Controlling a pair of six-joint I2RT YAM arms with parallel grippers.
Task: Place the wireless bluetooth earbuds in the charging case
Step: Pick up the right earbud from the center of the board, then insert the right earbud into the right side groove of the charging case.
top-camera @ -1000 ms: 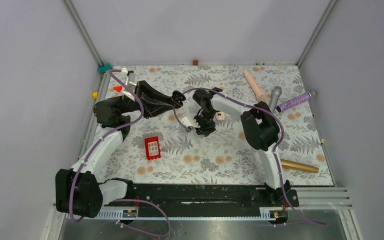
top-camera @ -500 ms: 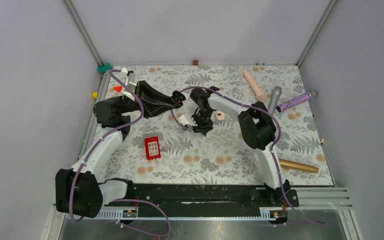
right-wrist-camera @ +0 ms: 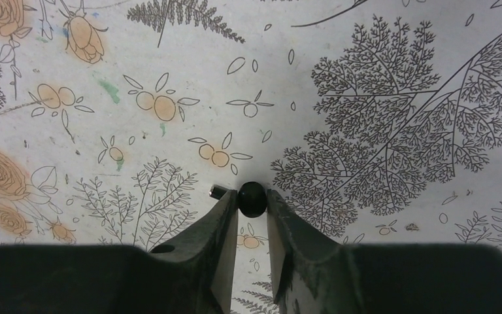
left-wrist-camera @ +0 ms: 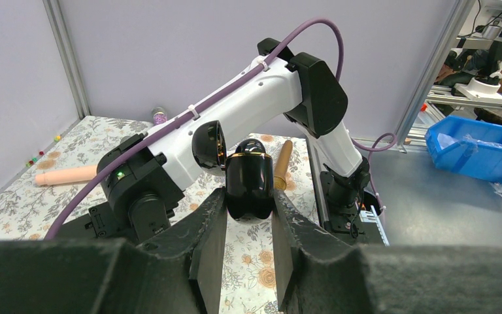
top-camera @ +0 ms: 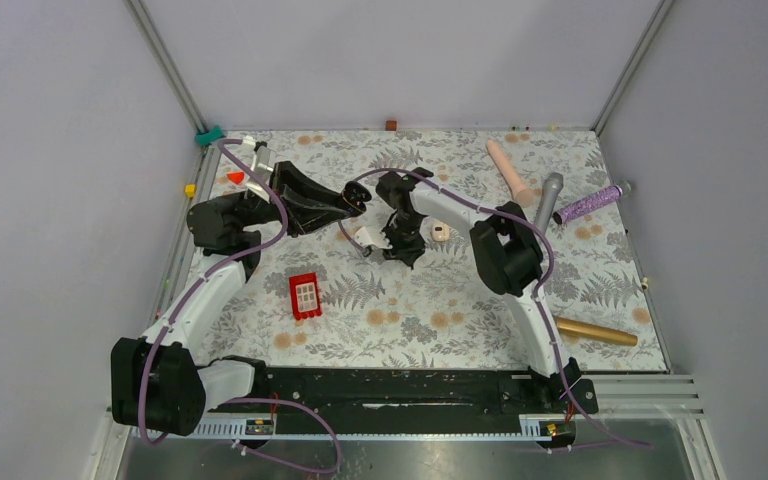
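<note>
LEFT: left fingers (left-wrist-camera: 210, 219) clamped on charging case (left-wrist-camera: 250, 183) (lid open) | RIGHT: right fingers (right-wrist-camera: 230, 208) pinching one earbud (right-wrist-camera: 252, 198) between their tips | STATUS: grasps done, insertion pending; second earbud not located.

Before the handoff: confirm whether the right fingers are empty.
No, a small black earbud sits pinched between the right fingers.

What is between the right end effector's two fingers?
One small black earbud, pinched at the tips of the right end effector, with the floral mat behind it. The right wrist view shows it.
</note>
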